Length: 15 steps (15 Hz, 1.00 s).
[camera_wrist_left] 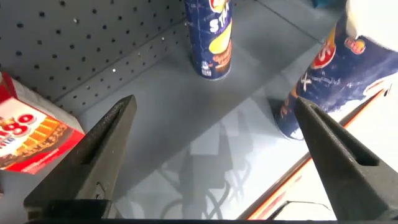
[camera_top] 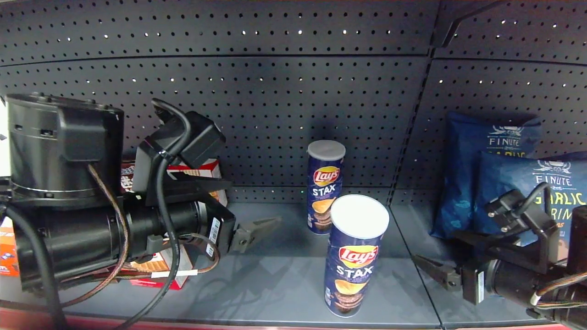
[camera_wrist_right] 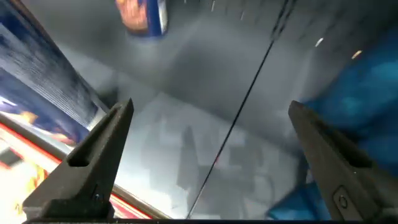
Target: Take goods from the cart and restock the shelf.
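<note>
Shelf (camera_top: pixel 275 284) of grey metal spans the head view, backed by a dark perforated panel (camera_top: pixel 275 91). At 3 o'clock two blue chip bags (camera_top: pixel 513 178) stand upright against the panel, one in front of the other. At 9 o'clock red-and-white boxes (camera_top: pixel 204 172) sit partly hidden behind the left arm.

Near the middle stand two upright blue chip cans with white lids. The front can (camera_top: pixel 353 261) is close to the shelf's edge. The rear can (camera_top: pixel 323 192) is at its 11 o'clock, just before the panel, the two close but apart.

The left gripper (camera_wrist_left: pixel 213 104) hangs over bare shelf at the front can's 9 o'clock, fingers spread wide and holding nothing. The right gripper (camera_wrist_right: pixel 211 104) is at the front can's 3 o'clock, before the bags, likewise spread and empty.
</note>
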Tool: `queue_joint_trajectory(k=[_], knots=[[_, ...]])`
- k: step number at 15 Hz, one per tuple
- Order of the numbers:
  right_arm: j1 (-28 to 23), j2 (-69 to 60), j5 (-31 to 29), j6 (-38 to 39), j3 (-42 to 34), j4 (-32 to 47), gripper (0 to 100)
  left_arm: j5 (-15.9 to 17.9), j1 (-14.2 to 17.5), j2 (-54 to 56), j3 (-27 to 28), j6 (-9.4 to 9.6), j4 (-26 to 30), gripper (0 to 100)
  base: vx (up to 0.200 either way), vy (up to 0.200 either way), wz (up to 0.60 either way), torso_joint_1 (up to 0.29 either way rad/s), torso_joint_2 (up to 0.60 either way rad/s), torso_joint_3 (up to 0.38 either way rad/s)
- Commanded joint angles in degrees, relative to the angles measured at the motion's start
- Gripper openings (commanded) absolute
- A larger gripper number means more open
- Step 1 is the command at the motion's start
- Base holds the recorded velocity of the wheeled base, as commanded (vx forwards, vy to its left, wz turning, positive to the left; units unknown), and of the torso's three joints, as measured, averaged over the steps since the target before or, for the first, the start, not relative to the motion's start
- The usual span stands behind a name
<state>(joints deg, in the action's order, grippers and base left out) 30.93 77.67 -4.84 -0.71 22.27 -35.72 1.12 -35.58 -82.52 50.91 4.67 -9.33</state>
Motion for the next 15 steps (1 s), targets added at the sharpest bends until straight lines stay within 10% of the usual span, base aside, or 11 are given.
queue_joint_trajectory(k=[1, 15], knots=[[0.4, 5.0, 0.4, -0.1, 0.1, -0.1, 100, -0.3, 0.2, -0.1, -1.6, 0.08, -0.2, 100, 0.0, 0.0, 0.0, 0.0, 0.0, 0.0], [7.9, 12.3, 0.5, -1.3, 4.8, -1.8, 100, -1.2, 1.5, -0.3, -2.3, 0.25, -0.2, 100, 0.0, 0.0, 0.0, 0.0, 0.0, 0.0]])
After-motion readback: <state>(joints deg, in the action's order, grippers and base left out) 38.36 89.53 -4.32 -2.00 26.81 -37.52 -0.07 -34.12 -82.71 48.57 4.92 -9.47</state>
